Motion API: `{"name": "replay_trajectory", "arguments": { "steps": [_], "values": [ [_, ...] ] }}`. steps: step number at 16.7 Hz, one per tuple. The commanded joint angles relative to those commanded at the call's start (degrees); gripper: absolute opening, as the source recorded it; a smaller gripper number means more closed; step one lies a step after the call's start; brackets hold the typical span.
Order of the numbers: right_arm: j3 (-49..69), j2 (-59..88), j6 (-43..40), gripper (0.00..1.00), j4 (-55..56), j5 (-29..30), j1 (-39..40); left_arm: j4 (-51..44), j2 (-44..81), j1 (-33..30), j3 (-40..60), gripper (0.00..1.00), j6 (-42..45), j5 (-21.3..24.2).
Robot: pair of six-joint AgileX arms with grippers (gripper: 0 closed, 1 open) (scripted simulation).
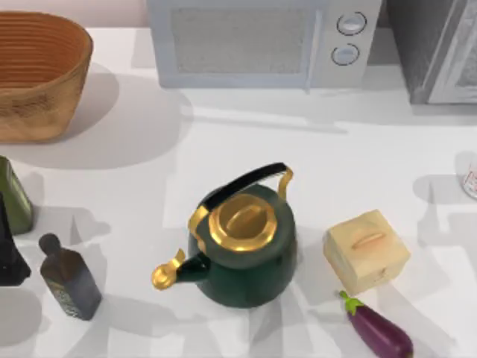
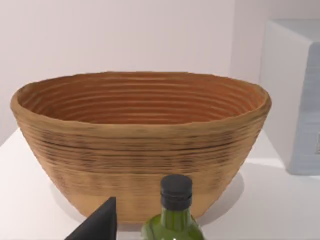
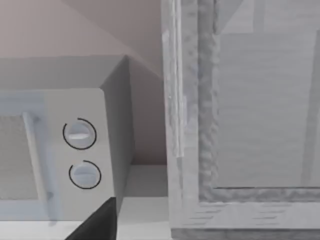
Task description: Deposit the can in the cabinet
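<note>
The can (image 1: 470,177), whitish with red markings, stands at the table's far right and is cut by the top view's edge. The cabinet (image 1: 417,45) is the dark grey speckled unit at the back right, and its pale framed door panel (image 3: 250,100) faces my right wrist camera. My right gripper (image 3: 160,237) hovers in front of the cabinet and the microwave. One dark finger (image 3: 97,222) shows off to the side with nothing against it, so it is open. My left gripper (image 1: 7,257) is parked at the left edge in front of a green bottle, open and empty.
A white microwave (image 1: 261,37) stands left of the cabinet, and a woven basket (image 1: 37,74) at the back left. A green and gold kettle (image 1: 242,242) fills the middle. A tan box (image 1: 365,250) and an eggplant (image 1: 378,332) lie right of it. A dark bottle (image 1: 68,280) and a green bottle (image 2: 174,220) stand at the left.
</note>
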Motion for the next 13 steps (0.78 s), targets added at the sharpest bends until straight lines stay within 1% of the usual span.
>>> {"name": "replay_trajectory", "arguments": {
  "steps": [8, 13],
  "values": [
    [4.70, 51.28, 0.21, 1.00, 40.81, 0.82, 0.94, 0.00, 0.00, 0.00, 0.00, 1.00, 0.00, 0.00],
    [5.84, 76.59, -0.88, 1.00, 59.98, -0.07, -1.79, 0.00, 0.00, 0.00, 0.00, 1.00, 0.00, 0.00]
  ]
}}
